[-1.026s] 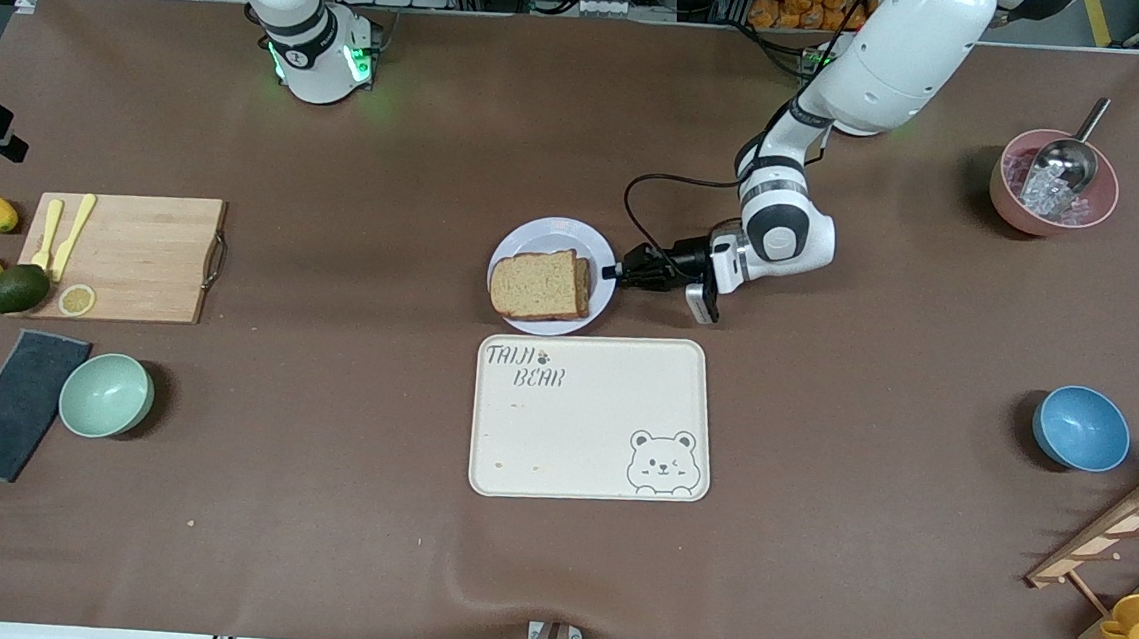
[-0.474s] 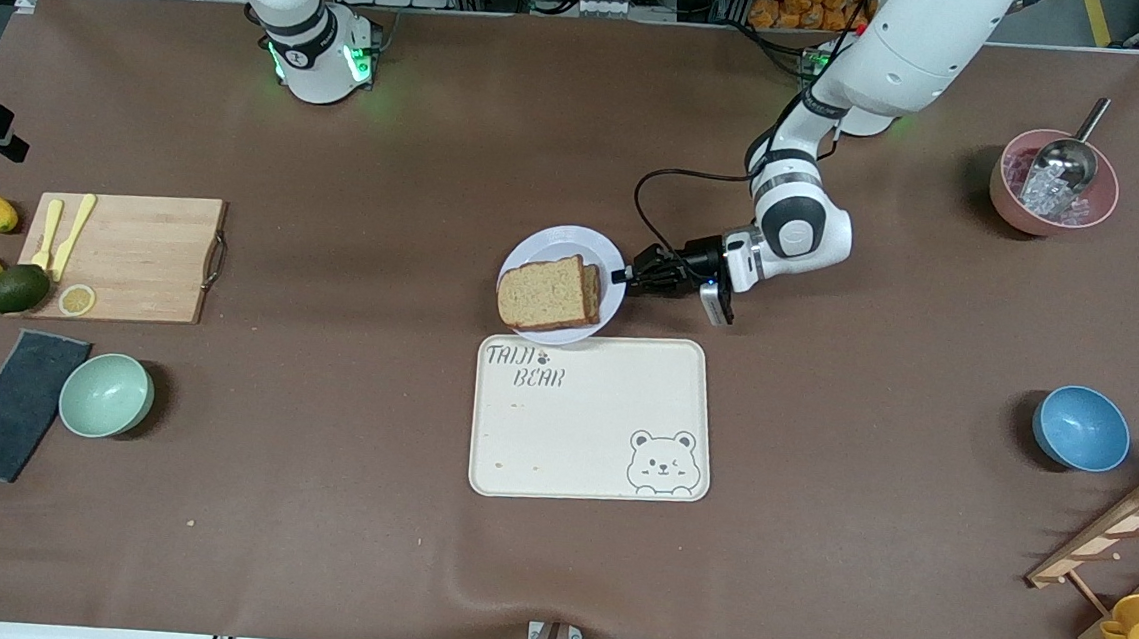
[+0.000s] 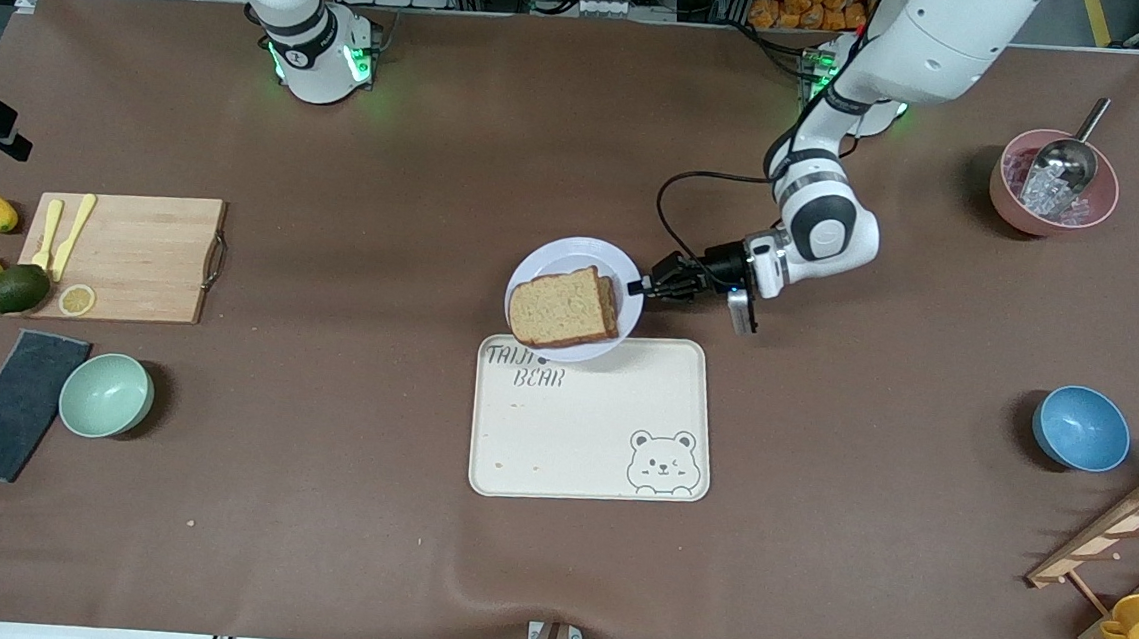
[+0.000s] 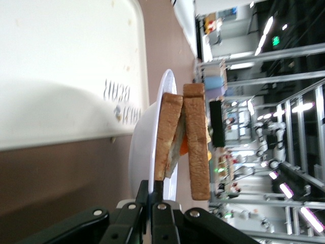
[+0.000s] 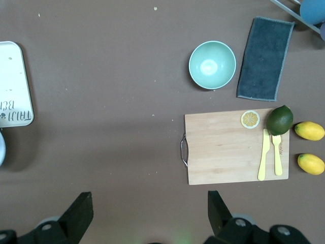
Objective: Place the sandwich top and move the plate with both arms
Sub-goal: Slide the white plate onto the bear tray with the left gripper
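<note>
**Plate carried over the tray's corner**

The right pincer hangs high over the chopping board, its fingers spread wide, waiting. The sandwich top caps the stack on the plate, whose edge overlaps the bear tray at the tray's 11 o'clock corner. The left pincer clamps the plate's rim at 3 o'clock, holding it level so the bread stays put.

The sandwich top hides the filling beneath.
</note>
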Robot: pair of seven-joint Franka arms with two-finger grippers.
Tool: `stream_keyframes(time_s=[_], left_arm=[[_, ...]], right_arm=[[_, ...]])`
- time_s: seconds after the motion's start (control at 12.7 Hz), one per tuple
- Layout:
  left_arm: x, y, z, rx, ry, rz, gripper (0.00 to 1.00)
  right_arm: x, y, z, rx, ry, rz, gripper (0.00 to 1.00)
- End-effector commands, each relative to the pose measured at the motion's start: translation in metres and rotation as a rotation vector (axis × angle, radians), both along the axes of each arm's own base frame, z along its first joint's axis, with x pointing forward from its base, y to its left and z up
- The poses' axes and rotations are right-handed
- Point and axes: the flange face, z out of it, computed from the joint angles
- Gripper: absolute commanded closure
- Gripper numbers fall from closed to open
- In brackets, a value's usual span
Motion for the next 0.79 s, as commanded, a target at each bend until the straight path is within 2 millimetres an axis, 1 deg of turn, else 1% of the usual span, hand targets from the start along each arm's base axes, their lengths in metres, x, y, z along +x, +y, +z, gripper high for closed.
stream_keyframes(time_s=[0.0, 0.08, 0.16, 0.39, 0.55, 0.63, 0.71], left_arm=[[0.02, 0.031, 0.007, -0.094, -0.024, 0.035, 1.0], [0.032, 0.039, 0.007, -0.125, -0.031, 0.053, 1.0], [0.042, 0.042, 0.008, -0.133, -0.038, 0.066, 1.0], [0.066, 0.043, -0.004, -0.15, -0.041, 0.088, 1.0], [0.076, 0.05, -0.021, -0.149, -0.027, 0.112, 1.0], [0.084, 0.06, -0.031, -0.15, -0.021, 0.135, 1.0], [0.088, 0.066, -0.04, -0.15, -0.013, 0.15, 1.0]], right_arm=[[-0.006, 0.0, 0.001, -0.008, 0.029, -0.011, 0.0], [-0.006, 0.0, 0.002, -0.007, 0.033, -0.011, 0.0], [-0.006, 0.0, 0.002, -0.007, 0.033, -0.011, 0.0], [-0.006, 0.002, 0.002, -0.008, 0.032, -0.008, 0.0], [-0.005, 0.001, 0.001, -0.009, 0.033, -0.01, 0.0], [-0.005, 0.002, 0.001, -0.009, 0.033, -0.008, 0.0], [-0.005, 0.002, 0.001, -0.009, 0.033, -0.008, 0.0]])
